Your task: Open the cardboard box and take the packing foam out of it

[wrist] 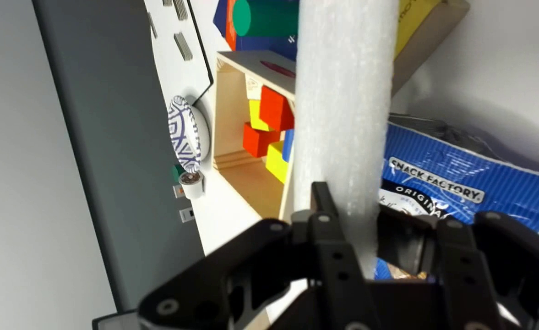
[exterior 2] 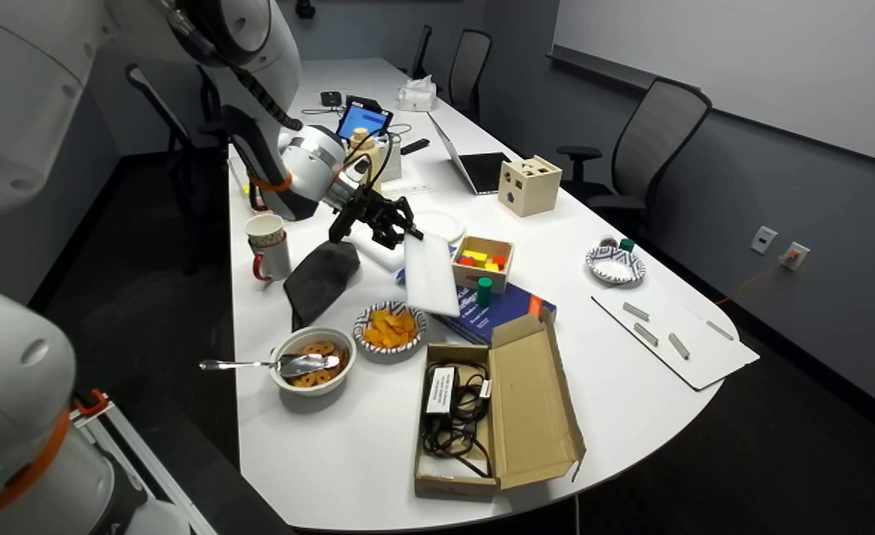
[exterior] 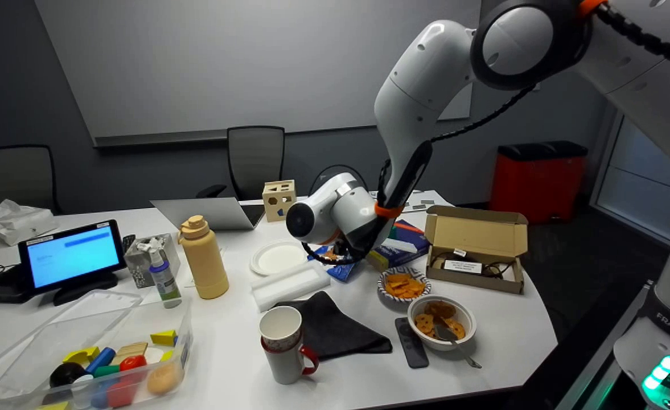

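Note:
The cardboard box [exterior: 471, 279] [exterior 2: 456, 487] stands open in both exterior views, its lid [exterior 2: 530, 401] folded back. Black cables and an adapter [exterior 2: 441, 390] lie inside. My gripper [exterior 2: 409, 234] [wrist: 352, 201] is shut on the packing foam [exterior 2: 430, 275] [wrist: 342, 114], a flat white slab. The foam hangs above the table beside the book, apart from the box. In an exterior view the arm mostly hides the gripper, and part of the foam [exterior: 398, 245] shows over the book. In the wrist view the foam stands between both fingers.
A similar white slab [exterior: 290, 285] lies on the table by the plate [exterior: 278, 258]. A chip bowl [exterior 2: 389, 327], a pretzel bowl [exterior 2: 314, 360] and a blue book [exterior 2: 474, 316] are near the box. A wooden tray [exterior 2: 483, 261] and blue snack bag [wrist: 470, 169] are beneath the gripper.

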